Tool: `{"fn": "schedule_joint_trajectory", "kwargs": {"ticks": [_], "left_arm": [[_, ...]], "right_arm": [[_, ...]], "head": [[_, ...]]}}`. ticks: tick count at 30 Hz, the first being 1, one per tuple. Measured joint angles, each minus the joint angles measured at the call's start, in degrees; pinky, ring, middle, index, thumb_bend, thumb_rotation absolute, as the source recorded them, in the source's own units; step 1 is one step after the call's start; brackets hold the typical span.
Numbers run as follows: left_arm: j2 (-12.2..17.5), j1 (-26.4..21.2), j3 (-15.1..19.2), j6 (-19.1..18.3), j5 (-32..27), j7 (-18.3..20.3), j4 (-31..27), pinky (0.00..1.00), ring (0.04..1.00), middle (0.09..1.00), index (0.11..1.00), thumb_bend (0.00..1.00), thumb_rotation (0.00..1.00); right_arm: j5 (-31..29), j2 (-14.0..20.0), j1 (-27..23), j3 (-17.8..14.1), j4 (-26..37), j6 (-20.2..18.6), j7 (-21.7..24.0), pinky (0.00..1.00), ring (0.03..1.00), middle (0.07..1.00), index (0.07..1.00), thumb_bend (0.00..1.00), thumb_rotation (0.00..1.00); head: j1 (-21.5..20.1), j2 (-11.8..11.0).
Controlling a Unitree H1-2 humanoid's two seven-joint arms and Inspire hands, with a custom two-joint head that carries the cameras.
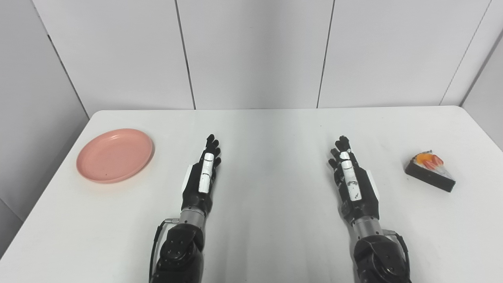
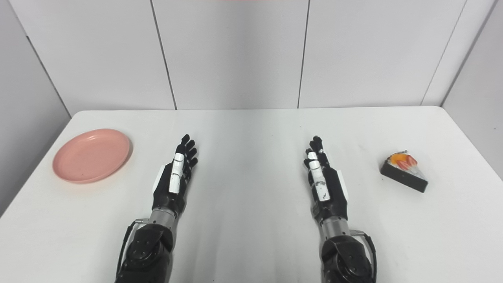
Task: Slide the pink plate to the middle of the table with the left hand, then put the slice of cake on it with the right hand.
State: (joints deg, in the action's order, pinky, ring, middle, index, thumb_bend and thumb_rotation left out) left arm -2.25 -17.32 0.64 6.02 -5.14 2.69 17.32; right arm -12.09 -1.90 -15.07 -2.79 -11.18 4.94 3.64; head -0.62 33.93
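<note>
Both robot hands rest released on the white desk (image 1: 267, 129) — left robot hand (image 1: 202, 179), right robot hand (image 1: 353, 184) — fingers extended, holding nothing. The pink plate (image 1: 114, 155) lies far left; the cake slice (image 1: 430, 170) far right. We judge the risks: plate pushed off the near edge, cake toppling when pinched.

Both forearms cut off at the bottom edge, table (image 1: 275, 236) near edge out of frame

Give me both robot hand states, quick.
Left robot hand: open, fingers extended, holding nothing; pink plate lies apart to its left.
Right robot hand: open, holding nothing; cake slice untouched to its right.
</note>
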Motion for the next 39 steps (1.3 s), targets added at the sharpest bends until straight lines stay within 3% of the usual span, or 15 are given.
{"fn": "schedule_joint_trajectory", "kwargs": {"ticks": [5, 7, 15, 20, 25, 28, 30, 31, 32, 34, 39], "left_arm": [[0.04, 0.06, -0.04, 0.00, -0.01, 0.19, 0.02, 1.00, 1.000, 1.000, 1.000, 0.68, 1.00], [0.10, 0.05, -0.06, 0.00, -0.01, 0.26, 0.02, 1.00, 1.000, 1.000, 1.000, 0.67, 1.00], [0.10, 0.05, -0.20, 0.09, 0.12, 0.34, 0.13, 1.00, 1.000, 1.000, 1.000, 0.67, 1.00], [0.08, 0.05, -0.37, 0.07, 0.13, 0.32, -0.04, 1.00, 1.000, 1.000, 1.000, 0.66, 1.00], [0.08, 0.05, -0.54, 0.07, 0.51, 0.14, -0.02, 1.00, 1.000, 1.000, 1.000, 0.65, 1.00], [0.07, 0.05, -0.75, 0.07, 1.21, -0.04, -0.01, 1.00, 1.000, 1.000, 1.000, 0.66, 1.00], [0.06, 0.05, -1.01, 0.07, 1.59, -0.09, 0.02, 1.00, 1.000, 1.000, 1.000, 0.69, 1.00], [0.07, 0.05, -1.18, 0.07, 1.73, -0.11, 0.02, 1.00, 1.000, 1.000, 1.000, 0.69, 1.00], [0.04, 0.04, -1.18, 0.07, 1.77, -0.11, 0.02, 1.00, 1.000, 1.000, 1.000, 0.68, 1.00], [-0.19, 0.01, -0.87, 0.05, 1.50, -0.15, 0.01, 1.00, 1.000, 1.000, 1.000, 0.68, 1.00], [-1.07, -0.45, 0.57, 0.42, 1.23, -1.47, 0.83, 1.00, 1.000, 1.000, 1.000, 0.67, 1.00]], "right_arm": [[-0.01, 0.08, 0.00, 0.38, 0.02, 0.01, 0.37, 1.00, 1.000, 1.000, 1.000, 0.59, 0.87], [-0.19, 0.04, -0.01, 0.16, 0.01, 0.00, 0.32, 1.00, 1.000, 1.000, 0.982, 0.60, 0.82], [-0.49, -0.27, -0.04, -0.33, 0.01, 0.00, -0.06, 1.00, 1.000, 0.999, 0.973, 0.59, 0.80], [0.04, -0.25, -0.04, -0.37, 0.00, 0.00, -0.40, 1.00, 1.000, 0.999, 0.981, 0.56, 0.83], [-0.07, -0.26, -0.04, -0.44, -0.01, -0.07, -0.55, 1.00, 1.000, 0.989, 0.970, 0.56, 0.78], [-0.47, -0.29, -0.04, -0.61, -0.03, -0.07, -0.53, 1.00, 1.000, 0.988, 0.921, 0.57, 0.77], [-0.80, -0.29, -0.04, -0.65, -0.01, -0.07, -0.51, 1.00, 0.998, 0.978, 0.728, 0.57, 0.74], [-1.06, -0.29, -0.03, -0.73, 0.03, -0.07, -0.51, 1.00, 0.998, 0.977, 0.720, 0.57, 0.74], [-1.09, -0.18, -0.02, -0.73, 0.01, -0.07, -0.46, 1.00, 0.999, 0.989, 0.845, 0.59, 0.79], [-1.04, 0.41, 0.00, -0.54, -0.01, -0.07, 0.08, 1.00, 1.000, 0.997, 0.954, 0.59, 0.84], [-0.54, 2.00, 0.08, 0.58, -0.20, -0.06, 2.21, 1.00, 1.000, 1.000, 0.999, 0.58, 0.92]], "head": [[0.00, 0.00], [0.00, 0.00], [0.09, 0.09], [0.09, 0.09], [0.26, 0.09], [4.02, -0.87], [6.04, -1.31], [6.06, -1.32], [8.15, -2.10], [8.35, -2.11], [11.42, -3.51]]}}
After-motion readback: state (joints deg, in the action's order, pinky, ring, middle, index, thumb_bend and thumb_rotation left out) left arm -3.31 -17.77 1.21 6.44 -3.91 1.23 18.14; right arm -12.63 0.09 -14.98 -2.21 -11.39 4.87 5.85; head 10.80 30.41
